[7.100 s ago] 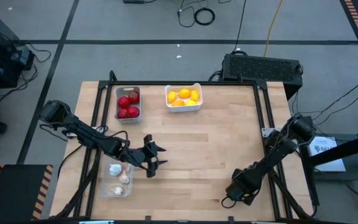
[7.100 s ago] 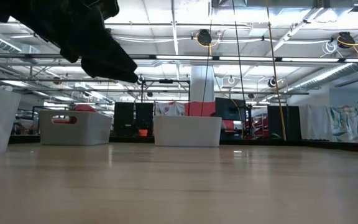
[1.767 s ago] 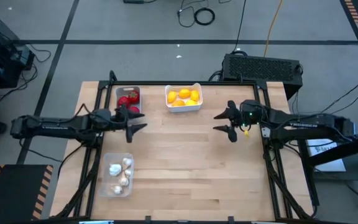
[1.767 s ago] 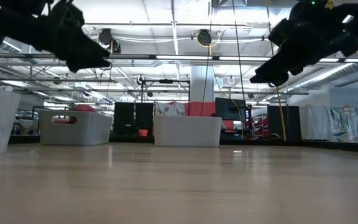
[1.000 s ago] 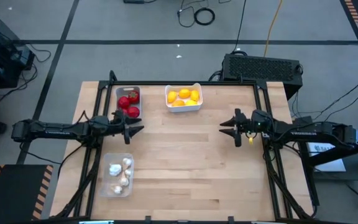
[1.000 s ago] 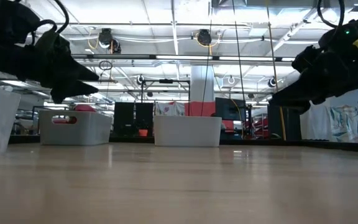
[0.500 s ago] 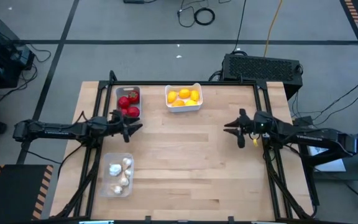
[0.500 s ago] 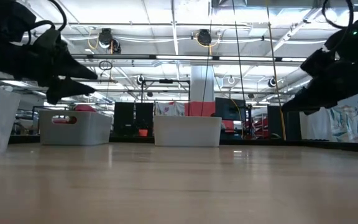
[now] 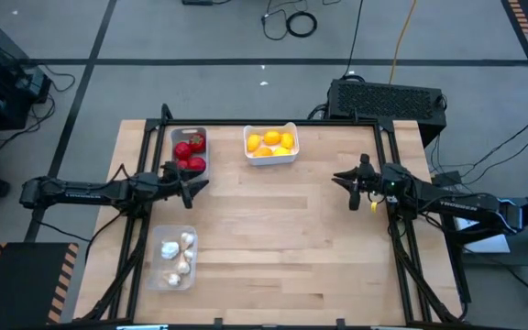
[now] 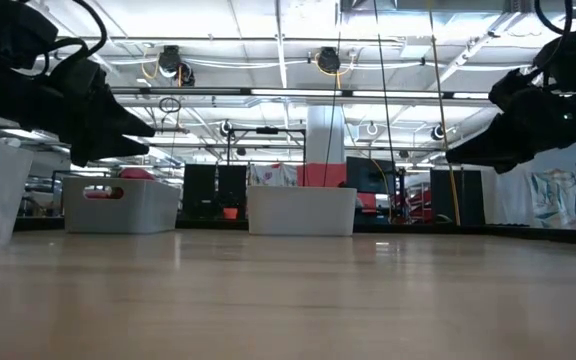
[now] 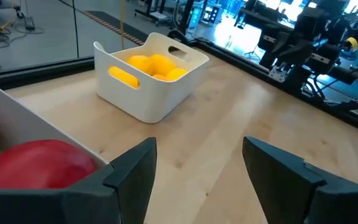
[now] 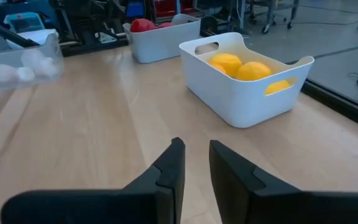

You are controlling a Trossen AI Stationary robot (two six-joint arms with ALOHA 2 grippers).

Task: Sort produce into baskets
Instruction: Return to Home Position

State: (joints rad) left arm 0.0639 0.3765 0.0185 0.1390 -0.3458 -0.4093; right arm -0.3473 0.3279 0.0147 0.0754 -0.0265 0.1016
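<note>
Red tomatoes (image 9: 191,152) lie in the grey basket (image 9: 173,152) at the far left. Yellow lemons (image 9: 271,142) fill the white basket (image 9: 271,158) at the far middle. White garlic bulbs (image 9: 178,255) lie in the clear basket (image 9: 157,272) at the near left. My left gripper (image 9: 196,188) hovers open just past the grey basket's near end, with nothing between its fingers (image 11: 135,168). My right gripper (image 9: 345,190) hovers near the table's right edge. Its fingers (image 12: 174,163) stand a narrow gap apart and hold nothing.
Bare wooden tabletop (image 9: 282,247) spreads between the two arms and across the near right. A black frame rail (image 9: 388,165) runs along the table's right side under my right arm. A black box (image 9: 388,99) stands behind the far right corner.
My right gripper has moved a good way toward the table's far side, and its fingers have closed in to a narrow gap.
</note>
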